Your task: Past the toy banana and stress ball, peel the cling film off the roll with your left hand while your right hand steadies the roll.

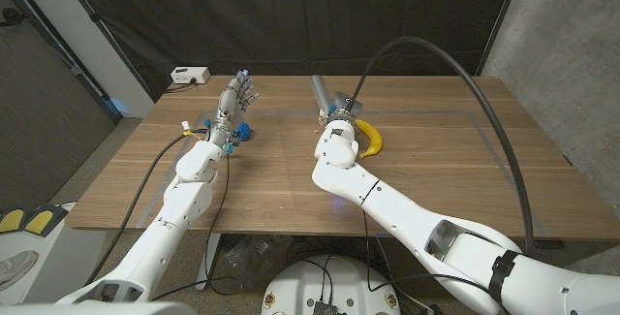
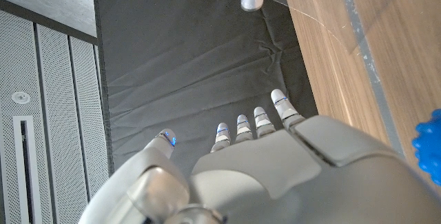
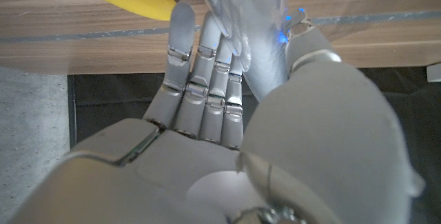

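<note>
The silvery cling film roll (image 1: 320,93) lies gripped in the right hand (image 1: 336,113); the left hand (image 1: 236,95) hovers empty, fingers spread.

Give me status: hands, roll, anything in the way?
Left hand open, raised, off the roll. Right hand grips the roll; film not yet peeled. Banana beside right hand, blue ball by left wrist.

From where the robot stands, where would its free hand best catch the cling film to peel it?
Probably at the roll's far end, coming from the robot's left. The right hand wraps the near end beside the toy banana, leaving the far part bare, and the left hand waits open on that side. The film's loose edge is too faint to locate.
</note>
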{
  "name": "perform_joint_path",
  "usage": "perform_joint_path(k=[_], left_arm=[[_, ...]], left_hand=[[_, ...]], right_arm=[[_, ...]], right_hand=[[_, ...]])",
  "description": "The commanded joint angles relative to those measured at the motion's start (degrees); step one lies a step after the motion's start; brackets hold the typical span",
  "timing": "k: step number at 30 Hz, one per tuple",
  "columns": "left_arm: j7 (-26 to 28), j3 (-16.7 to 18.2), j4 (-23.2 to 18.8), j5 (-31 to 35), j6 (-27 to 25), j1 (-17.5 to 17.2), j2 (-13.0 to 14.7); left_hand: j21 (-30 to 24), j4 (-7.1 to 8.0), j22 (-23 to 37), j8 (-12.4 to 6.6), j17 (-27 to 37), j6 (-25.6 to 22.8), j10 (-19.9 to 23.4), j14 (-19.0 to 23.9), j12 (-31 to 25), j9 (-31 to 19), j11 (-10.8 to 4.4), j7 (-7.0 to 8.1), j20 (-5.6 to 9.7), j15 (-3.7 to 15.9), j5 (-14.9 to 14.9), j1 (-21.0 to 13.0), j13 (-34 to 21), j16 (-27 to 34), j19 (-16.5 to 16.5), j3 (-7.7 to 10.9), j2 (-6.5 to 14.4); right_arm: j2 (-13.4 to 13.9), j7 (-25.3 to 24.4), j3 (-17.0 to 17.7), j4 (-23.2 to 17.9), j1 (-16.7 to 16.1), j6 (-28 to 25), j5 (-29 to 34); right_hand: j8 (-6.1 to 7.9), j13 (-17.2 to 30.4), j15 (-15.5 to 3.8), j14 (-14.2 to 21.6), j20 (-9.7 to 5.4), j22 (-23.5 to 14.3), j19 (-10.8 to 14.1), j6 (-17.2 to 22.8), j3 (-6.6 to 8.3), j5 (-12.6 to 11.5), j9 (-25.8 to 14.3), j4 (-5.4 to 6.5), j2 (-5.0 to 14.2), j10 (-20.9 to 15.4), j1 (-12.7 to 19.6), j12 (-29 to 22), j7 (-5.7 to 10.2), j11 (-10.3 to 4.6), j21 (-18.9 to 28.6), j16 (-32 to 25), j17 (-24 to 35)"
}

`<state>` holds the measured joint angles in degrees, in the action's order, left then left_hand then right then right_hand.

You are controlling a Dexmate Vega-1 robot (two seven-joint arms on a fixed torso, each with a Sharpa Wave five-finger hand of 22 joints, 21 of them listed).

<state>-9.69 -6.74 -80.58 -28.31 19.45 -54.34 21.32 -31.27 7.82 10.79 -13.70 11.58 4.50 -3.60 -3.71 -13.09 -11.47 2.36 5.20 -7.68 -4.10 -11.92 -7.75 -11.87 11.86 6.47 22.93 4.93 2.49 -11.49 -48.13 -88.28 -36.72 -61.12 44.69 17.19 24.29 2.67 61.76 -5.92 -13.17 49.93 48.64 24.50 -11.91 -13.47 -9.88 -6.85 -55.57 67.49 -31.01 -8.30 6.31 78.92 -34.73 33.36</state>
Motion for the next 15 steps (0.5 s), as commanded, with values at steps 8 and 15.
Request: perform_joint_path(k=[8, 15], left_arm=[[-1.5, -1.9, 1.6, 1.7, 0.9, 1.9, 0.3], [-1.1, -3.1, 1.9, 3.7, 0.7, 2.8, 0.7]], left_hand=[[0.3, -1.19, 0.0, 0.79, -0.1, 1.3, -0.5, 0.0, 0.2, 0.0, -0.26, 0.38, -0.56, -0.17, -0.3, -1.3, 0.0, -0.2, 0.1, 0.0, -1.1], [0.7, -3.29, 0.0, 1.14, -0.3, 2.3, -0.8, 0.1, 0.4, 0.0, -0.52, 0.65, -0.47, 0.0, -0.3, -3.6, 0.0, -0.3, 0.6, 0.21, -2.5]], right_arm=[[0.3, -8.7, 12.5, -6.7, -7.1, 13.8, -9.1], [0.5, -10.8, 16.6, -8.0, -9.4, 21.5, -13.8]], right_hand=[[0.0, 3.7, -15.78, 15.1, -6.9, 0.5, 1.2, 10.3, 2.35, -0.4, -0.3, -0.01, 9.61, -11.6, 10.4, -0.4, 9.99, -11.14, 0.7, -0.5, 1.5], [-0.08, 4.5, -15.69, 14.9, -6.88, 0.5, 1.0, 10.3, 2.82, -0.7, -0.6, 0.06, 9.32, -11.5, 10.4, -0.4, 9.91, -11.33, 1.2, -0.5, 2.2]])
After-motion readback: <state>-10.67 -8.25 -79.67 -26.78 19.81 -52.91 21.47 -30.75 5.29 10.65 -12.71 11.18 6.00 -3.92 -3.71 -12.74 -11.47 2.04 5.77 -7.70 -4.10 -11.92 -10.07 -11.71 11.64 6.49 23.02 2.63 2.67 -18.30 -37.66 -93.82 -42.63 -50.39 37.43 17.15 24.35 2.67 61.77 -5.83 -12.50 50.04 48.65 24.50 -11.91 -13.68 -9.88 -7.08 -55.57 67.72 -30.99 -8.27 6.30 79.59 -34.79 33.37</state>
